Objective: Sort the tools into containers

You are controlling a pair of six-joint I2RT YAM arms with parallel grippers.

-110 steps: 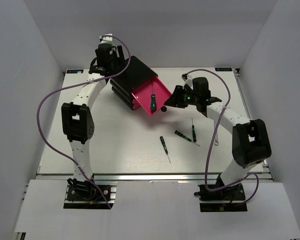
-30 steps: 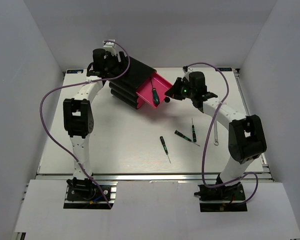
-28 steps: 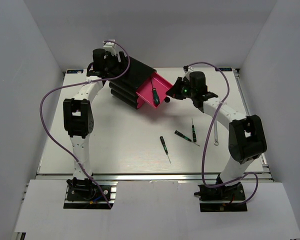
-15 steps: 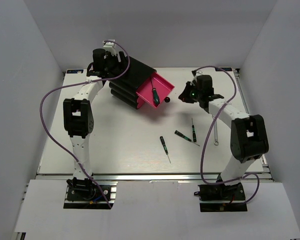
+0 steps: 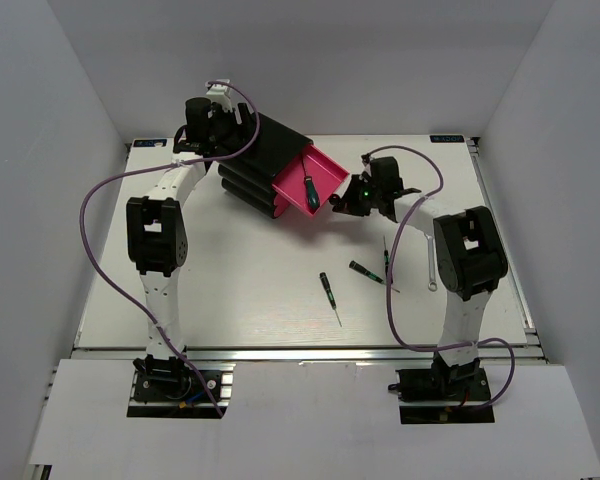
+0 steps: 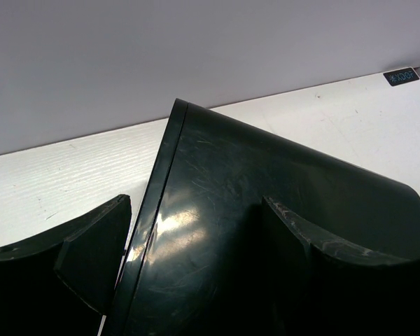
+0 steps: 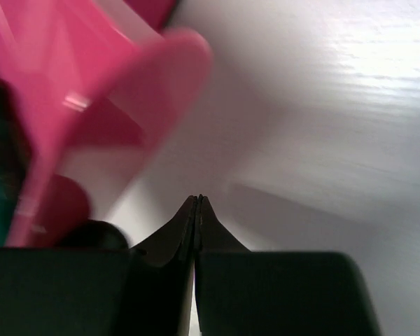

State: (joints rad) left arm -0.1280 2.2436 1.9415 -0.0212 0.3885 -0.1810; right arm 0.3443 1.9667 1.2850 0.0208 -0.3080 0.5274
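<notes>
The black casing (image 5: 260, 160) stands at the back left with one pink drawer (image 5: 318, 172) pulled open. The green-and-black screwdriver (image 5: 306, 190) lies in that drawer. My right gripper (image 5: 342, 206) is shut and empty, low by the drawer's front corner and its black knob (image 5: 334, 208). In the right wrist view its tips (image 7: 198, 201) meet, with the drawer (image 7: 91, 84) up left and the knob (image 7: 91, 232) beside them. My left gripper (image 5: 220, 128) is open, its fingers (image 6: 84, 255) astride the casing's back edge (image 6: 266, 203). Three precision screwdrivers (image 5: 327, 290) (image 5: 366, 270) (image 5: 386, 260) and the wrench (image 5: 432, 265) lie on the table.
The white table (image 5: 230, 290) is walled by white panels at the back and sides. Purple cables loop from both arms over the table. The right arm's elbow (image 5: 468, 250) hangs above the wrench.
The right gripper swung right, away from the drawer, then came back low beside the knob. The casing's front end and drawer were pushed back and right earlier; they and the left gripper now hold still.
</notes>
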